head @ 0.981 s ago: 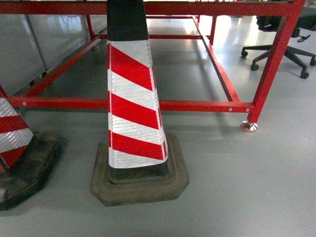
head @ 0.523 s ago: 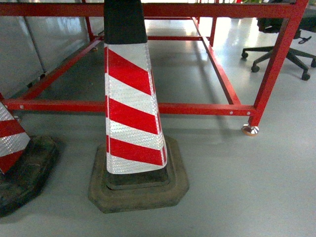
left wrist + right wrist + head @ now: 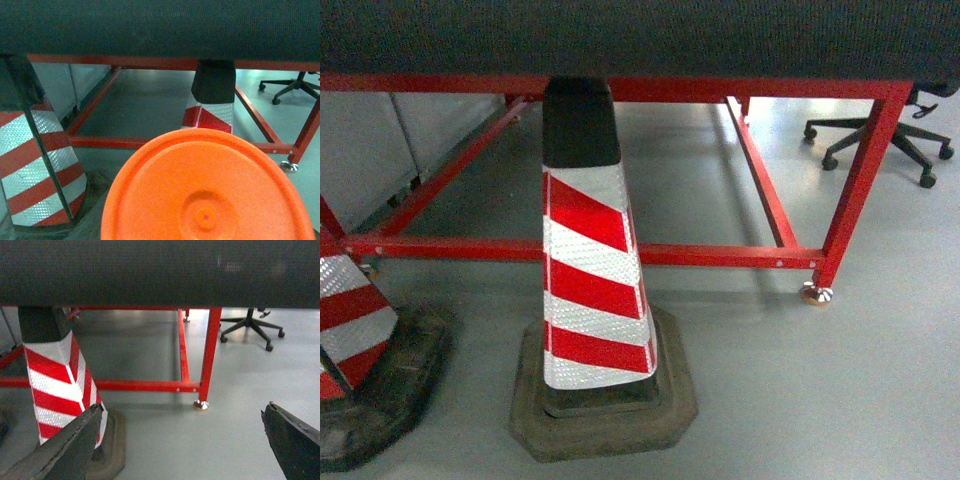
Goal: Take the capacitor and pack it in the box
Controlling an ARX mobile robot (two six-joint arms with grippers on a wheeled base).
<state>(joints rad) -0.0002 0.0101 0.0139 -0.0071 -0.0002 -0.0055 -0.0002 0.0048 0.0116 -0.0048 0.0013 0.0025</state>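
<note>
Right gripper point(image 3: 182, 450) gapes empty below the desk point(image 3: 640, 40), cone point(image 3: 588, 290) at 9 o'clock; left gripper unseen, capacitor in its grip.

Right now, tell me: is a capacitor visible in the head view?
No: two red-and-white striped cones, the red metal frame and grey floor show.

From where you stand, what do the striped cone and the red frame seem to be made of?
Cone: probably plastic, wrapped in grainy reflective red-and-white bands, on a dull, scuffed base that looks like rubber. Frame: likely painted metal; straight glossy red bars with small fasteners.
</note>
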